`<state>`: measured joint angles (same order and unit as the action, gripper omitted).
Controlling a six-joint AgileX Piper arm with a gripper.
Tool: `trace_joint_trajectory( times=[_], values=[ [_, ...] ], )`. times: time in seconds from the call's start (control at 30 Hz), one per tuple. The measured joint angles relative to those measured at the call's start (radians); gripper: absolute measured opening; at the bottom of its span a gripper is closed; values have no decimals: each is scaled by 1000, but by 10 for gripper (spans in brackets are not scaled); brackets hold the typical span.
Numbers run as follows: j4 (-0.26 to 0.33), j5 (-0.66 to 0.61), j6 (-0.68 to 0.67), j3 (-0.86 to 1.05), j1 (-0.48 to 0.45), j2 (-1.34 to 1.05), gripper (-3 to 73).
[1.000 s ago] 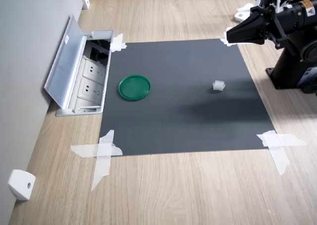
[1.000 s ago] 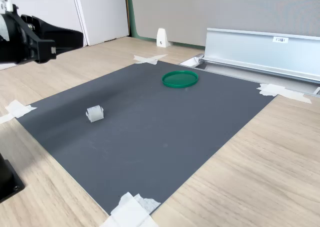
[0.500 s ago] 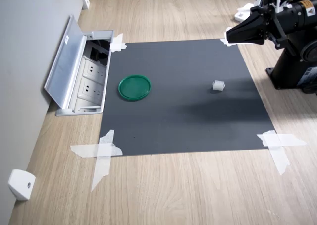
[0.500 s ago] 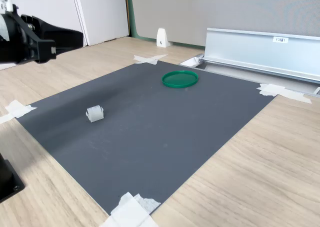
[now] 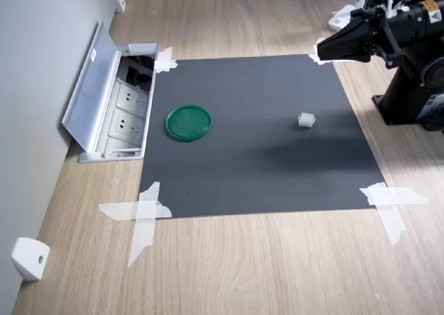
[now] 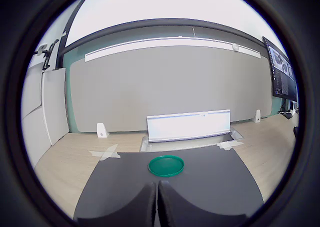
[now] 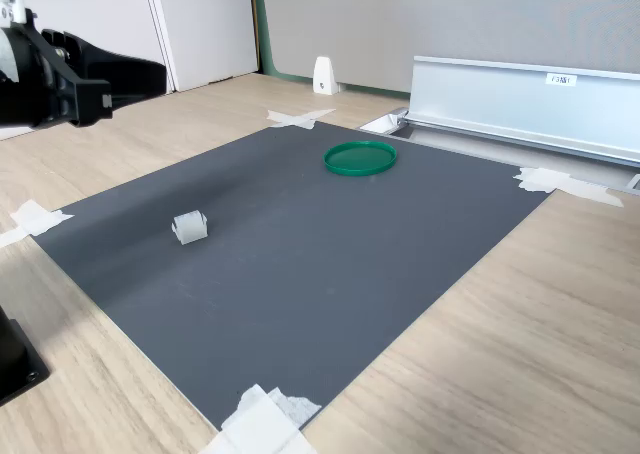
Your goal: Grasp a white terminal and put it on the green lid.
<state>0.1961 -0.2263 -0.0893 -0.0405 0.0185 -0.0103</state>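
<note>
Black end effector [image 5: 320,51] hangs in the air over the dark grey mat's [image 5: 257,162] corner, jaws pressed together and empty. Tiny translucent-white blocky plastic terminal [image 5: 306,120] sits on the mat below it, well apart from the flat round dark green plastic lid [image 5: 188,122], which lies near the open silver socket box [image 5: 114,107] in the wooden counter [image 5: 263,259].

Arm base [image 5: 416,96] cut off at the first exterior view's right edge; mostly out of frame at the second exterior view's left. White terminal [image 7: 189,226] too small for detail in both exterior views, absent from the wrist view. Pincer [image 6: 158,207] cropped at the wrist view's edge. Socket box [image 5: 128,114] interior partly shadowed.
</note>
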Motion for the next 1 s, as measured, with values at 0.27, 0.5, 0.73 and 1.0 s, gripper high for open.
trace_joint_trajectory(
  times=[0.27, 0.5, 0.73, 1.0],
  values=[
    [3, 1, 0, 0, 0, 0, -8],
    [4, 2, 0, 0, 0, 0, -8],
    [4, -59, 0, -80, 0, 64, -8],
    [-58, -249, -31, -282, 0, 287, -8]
  ],
)
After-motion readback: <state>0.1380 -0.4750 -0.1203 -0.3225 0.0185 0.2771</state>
